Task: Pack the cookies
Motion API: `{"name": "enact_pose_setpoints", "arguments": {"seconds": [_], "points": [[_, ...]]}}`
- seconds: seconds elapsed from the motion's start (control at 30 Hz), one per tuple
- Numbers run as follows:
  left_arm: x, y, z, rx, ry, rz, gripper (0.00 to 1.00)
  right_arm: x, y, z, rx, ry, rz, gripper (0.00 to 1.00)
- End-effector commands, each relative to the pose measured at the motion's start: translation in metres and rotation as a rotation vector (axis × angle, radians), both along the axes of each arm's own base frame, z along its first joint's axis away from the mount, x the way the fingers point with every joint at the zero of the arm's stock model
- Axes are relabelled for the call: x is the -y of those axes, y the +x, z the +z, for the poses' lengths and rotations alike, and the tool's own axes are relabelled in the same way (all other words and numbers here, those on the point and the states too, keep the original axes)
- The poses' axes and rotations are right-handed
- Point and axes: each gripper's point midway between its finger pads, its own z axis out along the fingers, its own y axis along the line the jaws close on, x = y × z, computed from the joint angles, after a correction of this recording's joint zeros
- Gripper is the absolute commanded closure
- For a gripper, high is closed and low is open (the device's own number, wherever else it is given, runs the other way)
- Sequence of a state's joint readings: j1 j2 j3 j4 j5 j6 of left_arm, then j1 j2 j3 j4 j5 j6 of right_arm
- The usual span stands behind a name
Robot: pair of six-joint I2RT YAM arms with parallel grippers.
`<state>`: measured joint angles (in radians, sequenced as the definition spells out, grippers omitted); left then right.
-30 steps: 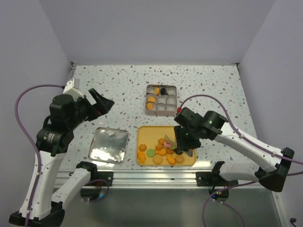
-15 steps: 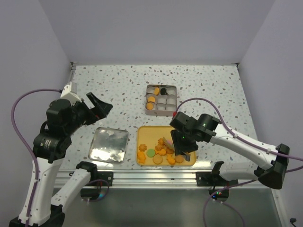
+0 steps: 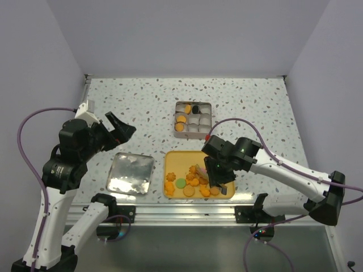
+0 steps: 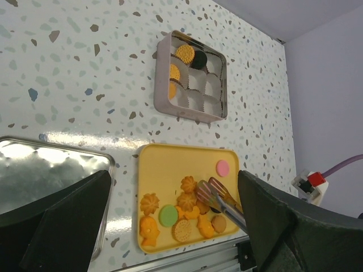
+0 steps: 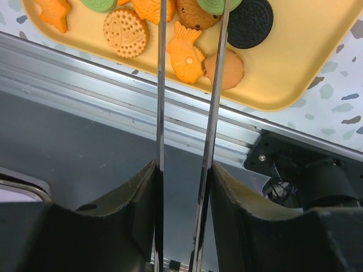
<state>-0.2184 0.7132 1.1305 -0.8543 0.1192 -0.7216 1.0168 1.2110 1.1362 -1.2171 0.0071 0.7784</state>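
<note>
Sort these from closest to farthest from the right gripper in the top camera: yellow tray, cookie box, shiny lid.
From the right gripper, holding tongs:
1. Yellow tray, right underneath it.
2. Cookie box, farther back.
3. Shiny lid, off to the left.

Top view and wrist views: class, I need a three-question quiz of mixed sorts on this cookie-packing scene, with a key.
1. True or false: the tin already holds some cookies.
2. What does the right gripper hold? A tongs; B a spoon; C nothing.
3. Fill in: in the top view, the lid lies to the ___ of the tray.
Key: 1 true; 2 A; 3 left.
</note>
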Motion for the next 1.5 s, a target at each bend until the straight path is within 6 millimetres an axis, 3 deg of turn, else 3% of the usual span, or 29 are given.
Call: {"name": "enact_pose_setpoints", "arguments": {"seconds": [0.0, 0.17, 0.37, 0.5, 0.63, 0.73, 0.97, 1.0, 1.13, 1.23, 1.43, 1.47], "points": [[0.003, 0.001, 0.004, 0.017, -0.015, -0.006, 0.00, -0.004, -0.001, 0.001, 0.000, 0.013, -0.004, 0.60], [0.001, -0.001, 0.004, 0.020, -0.016, -0.001, 0.00, -0.003, 0.000, 0.006, 0.002, 0.008, 0.004, 0.62], [0.000, -0.001, 0.005, 0.027, -0.014, 0.006, 0.00, -0.011, 0.025, 0.037, 0.103, -0.013, 0.018, 0.62], [0.000, 0.001, 0.005, 0.031, -0.016, 0.008, 0.00, -0.028, 0.044, 0.069, 0.166, 0.016, 0.037, 0.61], [0.001, 0.003, 0.005, 0.028, -0.015, 0.008, 0.00, -0.040, 0.064, 0.085, 0.201, 0.032, 0.046, 0.61], [0.000, 0.003, 0.005, 0.031, -0.011, 0.011, 0.00, -0.044, 0.088, 0.091, 0.221, 0.052, 0.026, 0.61], [-0.002, 0.005, 0.006, 0.034, 0.001, 0.017, 0.00, -0.055, 0.165, 0.104, 0.267, 0.086, -0.033, 0.61], [-0.002, 0.006, 0.007, 0.037, -0.001, 0.019, 0.00, -0.058, 0.174, 0.114, 0.286, 0.096, -0.034, 0.61], [-0.002, 0.009, 0.007, 0.035, 0.002, 0.020, 0.00, -0.065, 0.205, 0.101, 0.272, 0.058, -0.021, 0.61], [-0.003, 0.009, 0.007, 0.037, 0.008, 0.024, 0.00, -0.058, 0.223, 0.095, 0.277, 0.039, -0.045, 0.61], [-0.005, 0.011, -0.002, 0.025, 0.006, 0.044, 0.00, -0.054, 0.243, 0.081, 0.259, 0.035, -0.060, 0.61], [-0.003, 0.012, -0.014, 0.005, 0.001, 0.042, 0.00, -0.057, 0.244, 0.077, 0.249, 0.037, -0.054, 0.62]]}}
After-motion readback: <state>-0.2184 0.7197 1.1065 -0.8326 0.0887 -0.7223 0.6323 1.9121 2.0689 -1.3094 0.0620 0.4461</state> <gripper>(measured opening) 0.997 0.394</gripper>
